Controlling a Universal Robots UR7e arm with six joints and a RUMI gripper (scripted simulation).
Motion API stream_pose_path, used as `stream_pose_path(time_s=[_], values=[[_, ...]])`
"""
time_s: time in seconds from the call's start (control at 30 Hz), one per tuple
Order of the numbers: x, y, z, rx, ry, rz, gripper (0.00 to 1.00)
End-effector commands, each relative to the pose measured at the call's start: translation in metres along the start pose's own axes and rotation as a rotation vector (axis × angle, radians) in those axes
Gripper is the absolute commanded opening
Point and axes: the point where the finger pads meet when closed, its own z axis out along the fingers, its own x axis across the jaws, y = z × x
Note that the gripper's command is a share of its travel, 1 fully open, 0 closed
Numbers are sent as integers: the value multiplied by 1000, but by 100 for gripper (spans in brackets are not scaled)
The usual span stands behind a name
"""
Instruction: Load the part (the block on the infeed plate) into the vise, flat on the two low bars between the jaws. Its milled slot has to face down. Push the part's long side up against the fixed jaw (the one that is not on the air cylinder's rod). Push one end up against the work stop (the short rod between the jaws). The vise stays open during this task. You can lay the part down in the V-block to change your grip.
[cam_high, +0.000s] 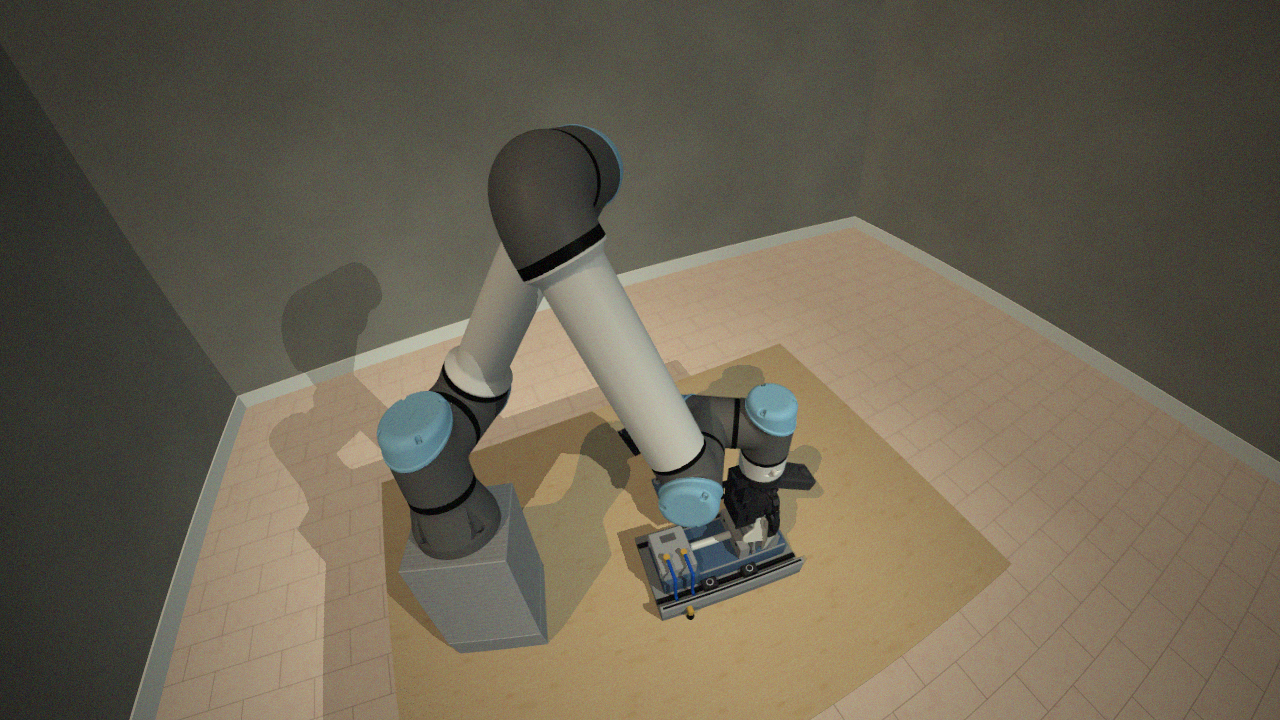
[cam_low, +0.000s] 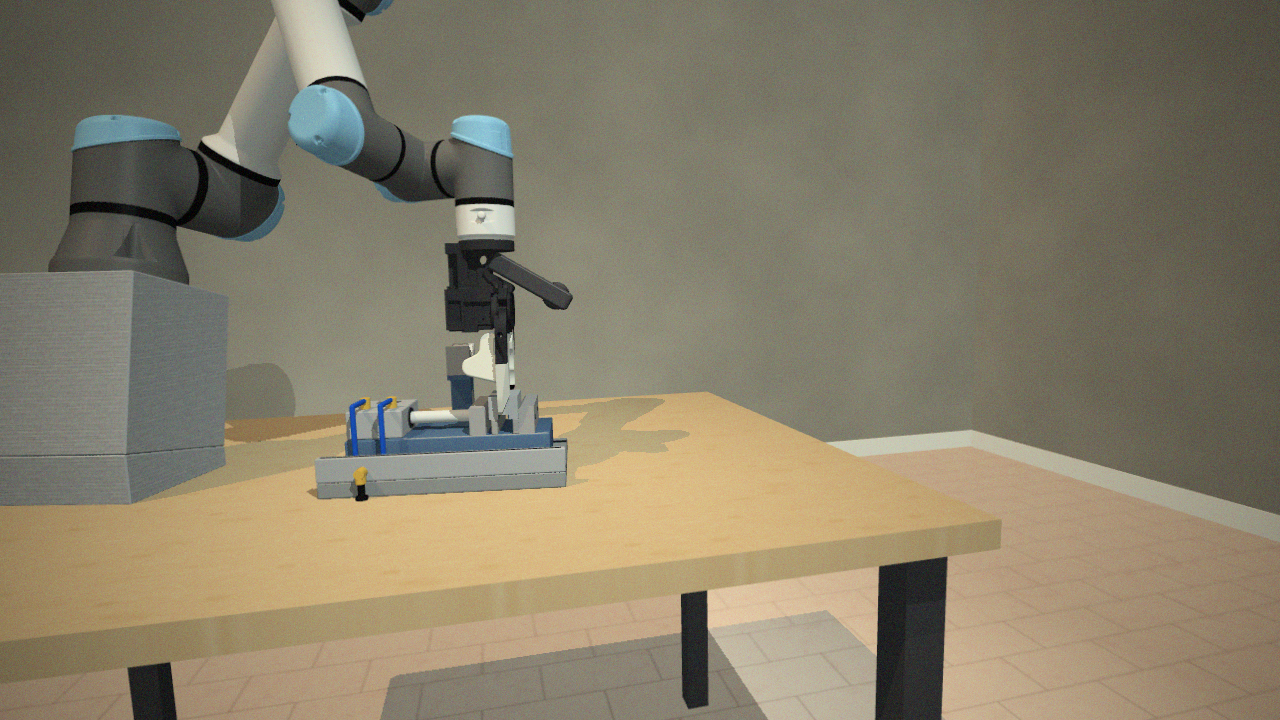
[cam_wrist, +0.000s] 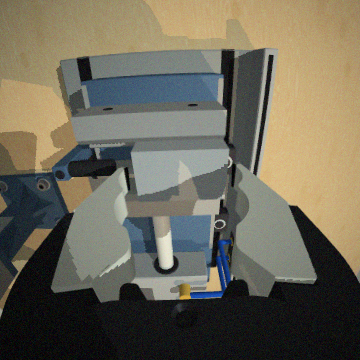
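The part (cam_wrist: 175, 161) is a grey block between the vise jaws. Its long side lies along the fixed jaw (cam_wrist: 150, 127), with no clear gap. Its upper face is smooth; no slot shows, and its underside and the low bars are hidden. The moving jaw (cam_wrist: 172, 206) (cam_low: 477, 419) is on the cylinder's white rod (cam_wrist: 164, 245) (cam_low: 438, 417). The dark work stop (cam_wrist: 92, 167) points at the part's left end; whether they touch, I cannot tell. My gripper (cam_wrist: 180, 167) (cam_low: 502, 410) is open a little wider than the part, with one finger beyond each end and a narrow gap at the left.
A dark blue bracket (cam_wrist: 27, 200) stands left of the vise in the wrist view. In the exterior view a grey block (cam_low: 459, 360) on a blue post is behind the gripper. Blue air hoses (cam_high: 672, 577) (cam_low: 383, 428) run by the cylinder. A raised grey rail (cam_low: 438, 470) borders the vise.
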Motion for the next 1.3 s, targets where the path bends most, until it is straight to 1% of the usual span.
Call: stream_pose_path(time_s=[0.0,0.3,0.37,0.6,0.77,0.87,1.2,1.23,1.27], values=[[2,-2,-11,6,2,0,47],[2,-3,-37,7,3,0,47],[2,-3,-37,7,3,0,47],[2,-3,-59,8,4,0,47],[2,-3,-71,8,4,0,47],[2,-3,-76,8,4,0,47],[1,-3,-79,6,3,-1,47],[1,-2,-79,6,3,-1,0],[1,-2,-78,6,3,-1,0]])
